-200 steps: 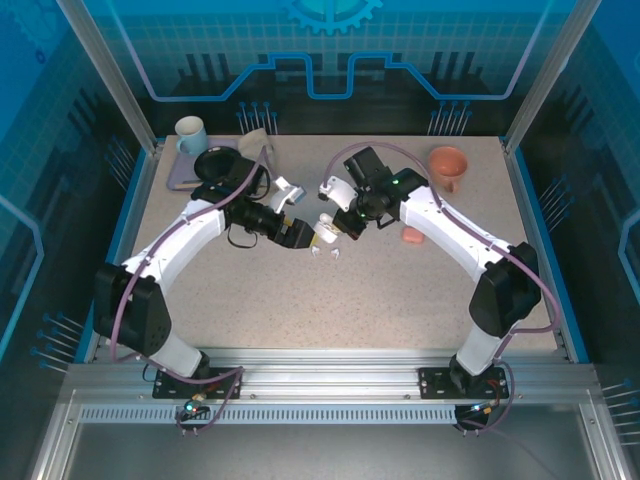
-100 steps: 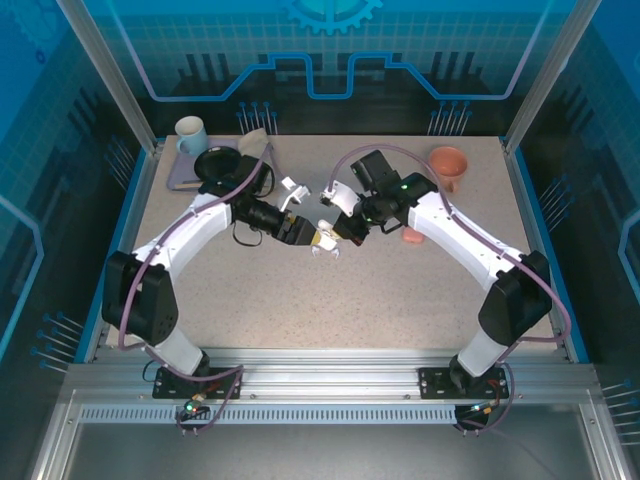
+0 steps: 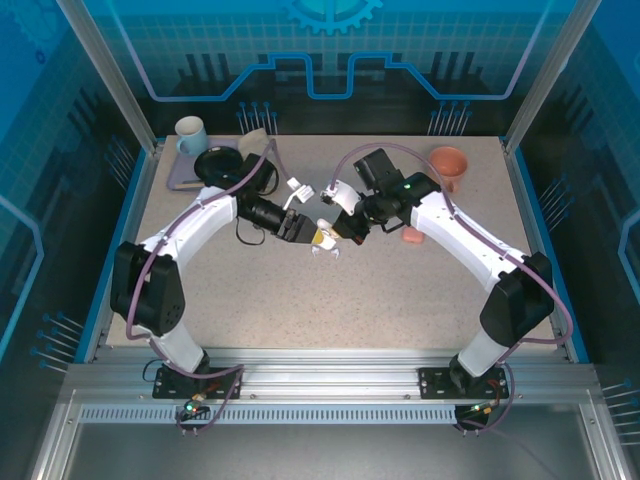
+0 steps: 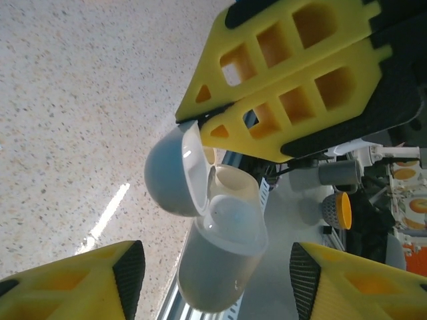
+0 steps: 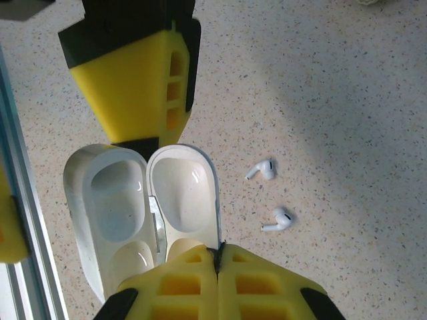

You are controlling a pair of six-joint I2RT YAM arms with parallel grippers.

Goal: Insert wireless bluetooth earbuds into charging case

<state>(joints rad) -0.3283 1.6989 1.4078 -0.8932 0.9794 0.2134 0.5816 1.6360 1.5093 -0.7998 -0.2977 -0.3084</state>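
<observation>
Left end effector [image 4: 217, 263] narrowed around case [image 5: 181, 193] in right end effector [image 5: 217, 253].

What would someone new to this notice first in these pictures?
An open white charging case, empty, pinched at its edge by the right gripper mid-table, with the left gripper open around it. Two white earbuds lie loose on the speckled table beside it.
</observation>
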